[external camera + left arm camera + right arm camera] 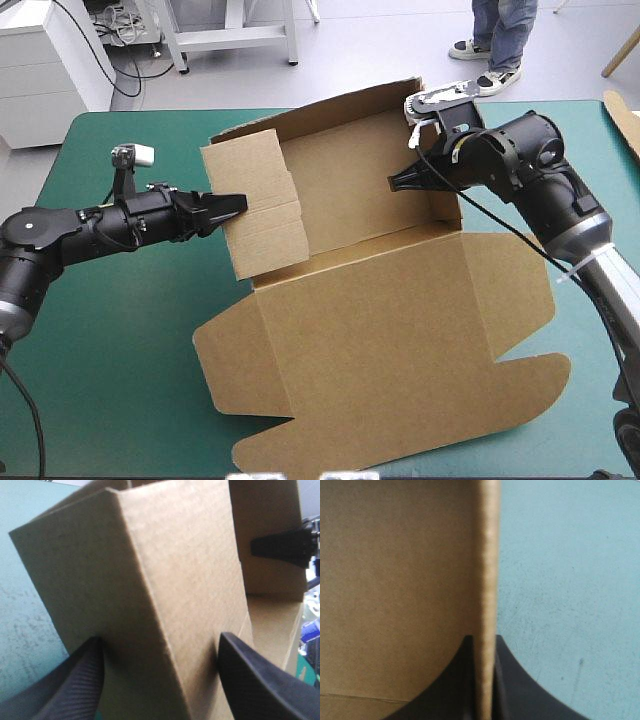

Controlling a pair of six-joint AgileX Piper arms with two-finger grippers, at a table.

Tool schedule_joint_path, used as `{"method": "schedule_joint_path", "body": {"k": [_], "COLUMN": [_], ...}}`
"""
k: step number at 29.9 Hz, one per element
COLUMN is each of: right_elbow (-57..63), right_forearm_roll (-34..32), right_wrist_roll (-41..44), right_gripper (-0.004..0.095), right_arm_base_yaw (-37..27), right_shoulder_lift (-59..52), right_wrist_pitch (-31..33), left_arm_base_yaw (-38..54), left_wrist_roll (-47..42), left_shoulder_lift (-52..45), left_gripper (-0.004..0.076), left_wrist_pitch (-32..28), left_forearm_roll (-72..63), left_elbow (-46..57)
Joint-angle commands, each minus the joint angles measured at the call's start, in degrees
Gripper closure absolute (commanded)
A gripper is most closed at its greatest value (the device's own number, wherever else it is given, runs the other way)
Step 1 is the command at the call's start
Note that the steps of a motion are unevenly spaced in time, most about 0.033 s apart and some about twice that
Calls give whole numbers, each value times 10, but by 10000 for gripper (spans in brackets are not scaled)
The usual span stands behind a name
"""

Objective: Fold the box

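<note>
- Right gripper: clenched on the box, black fingers all but closed, edge of the raised right wall pinched between them.
- Arm reaching in from outside the box's right side, fingertips pointing across toward the box's left wall.
- Straight ahead of that gripper: the board edge, dead centre, blocking the line of sight. Box's inner face on one side of it, bare teal-green cover on the other.
- Left gripper: released, fingers spread wide, straddling the box's left wall from outside the box's left side.
- Left wall raised and folded over on itself, so a thick wedge of board sits between the fingers. One finger up against its outer face, the other just beside the inner face. Contact there not clear.
- Wedge fills most of the left wrist view and hides the box floor. Past it, the box's right wall, with the right gripper's black tip on its inner face.
- Box itself: mid-table on the cover, back wall up, both side walls up, floor open from above.
- Lid lying flat on the cover at the box's near side, its flaps spread flat too.
- Spare strip of brown board off the box's far right, well apart from it, at the table's right edge.
</note>
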Motion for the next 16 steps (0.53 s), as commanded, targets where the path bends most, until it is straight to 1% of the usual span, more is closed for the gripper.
{"method": "schedule_joint_path", "body": {"k": [1, 5, 9, 11, 12, 16], "right_elbow": [-18, -18, -18, -18, -18, -18], "right_forearm_roll": [-4, -4, 2, 4, 2, 5], "right_wrist_roll": [18, 25, 28, 30, 31, 32], "right_gripper": [926, 925, 925, 925, 925, 926], "right_arm_base_yaw": [14, 17, 18, 26, 31, 49], "right_shoulder_lift": [-23, -23, -23, -23, -23, -23], "right_wrist_pitch": [-54, -54, -54, -56, -58, -75], "left_arm_base_yaw": [-38, -86, -123, -138, -146, -170], "left_wrist_roll": [-96, -222, -336, -384, -397, -395], "left_shoulder_lift": [-16, -16, -15, -11, -8, 14], "left_gripper": [271, 271, 274, 294, 308, 363], "left_wrist_pitch": [-40, -88, -138, -152, -160, -193], "left_forearm_roll": [81, 227, 344, 390, 403, 386], "left_elbow": [-55, -74, -76, -76, -76, -76]}}
